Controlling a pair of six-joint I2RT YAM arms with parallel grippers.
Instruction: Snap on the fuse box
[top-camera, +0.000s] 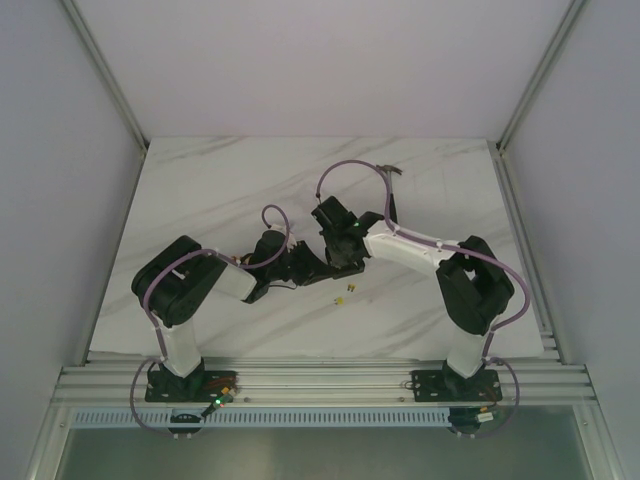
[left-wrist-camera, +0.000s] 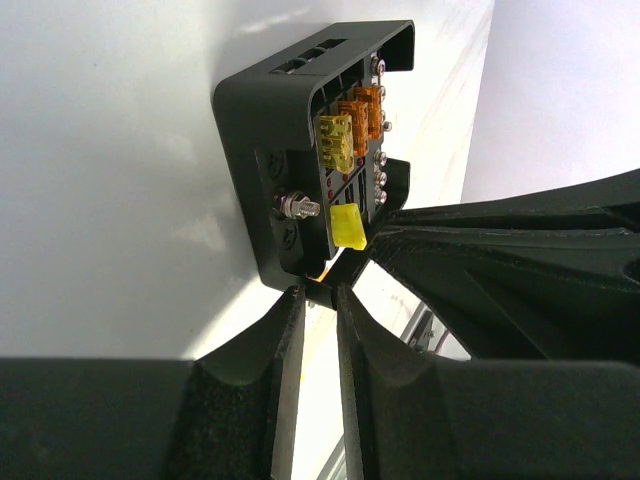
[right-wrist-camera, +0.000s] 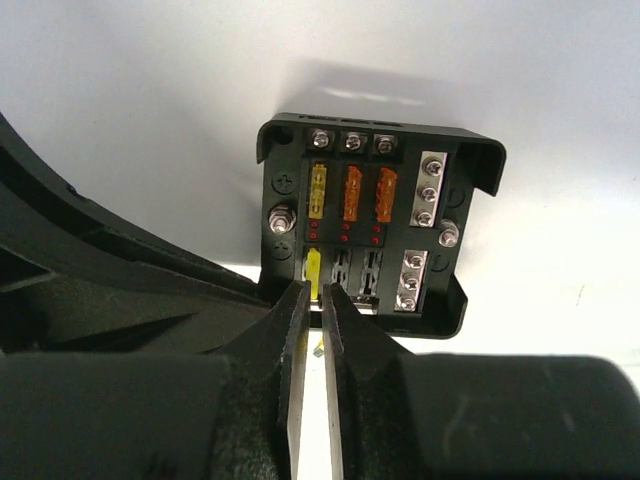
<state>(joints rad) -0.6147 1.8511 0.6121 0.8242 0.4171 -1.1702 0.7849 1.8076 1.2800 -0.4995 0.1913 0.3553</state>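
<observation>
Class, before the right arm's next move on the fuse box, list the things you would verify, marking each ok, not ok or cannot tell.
1. Left gripper bracing the fuse box at its near edge: ok.
2. Yellow fuse in the first lower slot: ok.
3. That fuse fully seated: cannot tell.
4. Right gripper at that fuse: ok; clamped on it: cannot tell.
5. Other two lower slots filled: not ok, both empty.
6. Spare fuses on the table: ok, two lie loose.
</observation>
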